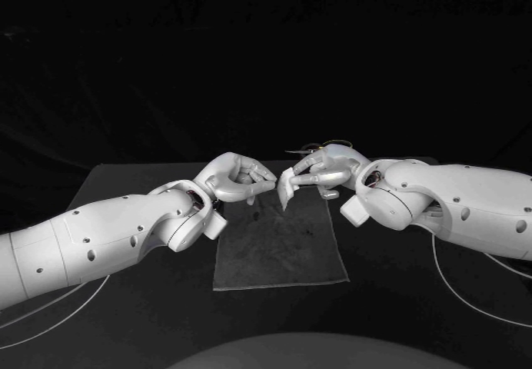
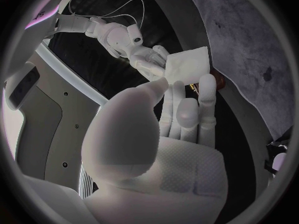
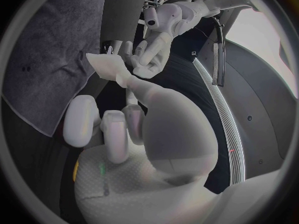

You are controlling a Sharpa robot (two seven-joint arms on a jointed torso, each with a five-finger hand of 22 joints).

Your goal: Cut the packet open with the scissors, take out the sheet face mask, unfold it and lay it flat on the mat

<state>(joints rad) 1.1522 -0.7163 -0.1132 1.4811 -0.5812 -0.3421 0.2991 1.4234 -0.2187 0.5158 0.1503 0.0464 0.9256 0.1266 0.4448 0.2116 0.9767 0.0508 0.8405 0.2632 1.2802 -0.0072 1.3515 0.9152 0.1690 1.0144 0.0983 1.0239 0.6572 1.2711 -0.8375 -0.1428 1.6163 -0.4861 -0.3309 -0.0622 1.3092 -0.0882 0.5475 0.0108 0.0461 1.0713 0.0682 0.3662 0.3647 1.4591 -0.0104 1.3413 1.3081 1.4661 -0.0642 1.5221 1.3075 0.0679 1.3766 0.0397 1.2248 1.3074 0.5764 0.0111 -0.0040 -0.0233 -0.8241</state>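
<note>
A: A black counter [image 1: 388, 323] under a dark backdrop, with the grey mat [image 1: 277, 254] lying flat down its middle. Where is the sheet face mask [image 1: 288, 188]?

B: In the air over the mat's far end, a small white folded square between the two robot hands. The right robot hand [image 1: 321, 173] pinches one edge between thumb and fingers, and the mask hangs below that pinch.

A: And the left robot hand [image 1: 238, 178]?

B: Curled in, its fingertips [image 2: 207, 87] right at the mask's opposite edge, touching or nearly so. It does not clamp the sheet yet; it is still closing.

A: How should the mask handle?

B: Probably very light, limp and damp, so likely slippery and inclined to cling to itself. It looks thin enough to tear if tugged hard. The sensible holds would be two outer corners of the top layer, one per robot hand, drawn apart gently so the folds peel open.

A: What is hard to read?

B: The fold lines. The square shows as one blank face, so which edge is loose is unclear. Thin looped shapes [image 1: 330, 144] behind the right robot hand are too small to name. The mat's far edge is partly covered by both robot hands.
</note>
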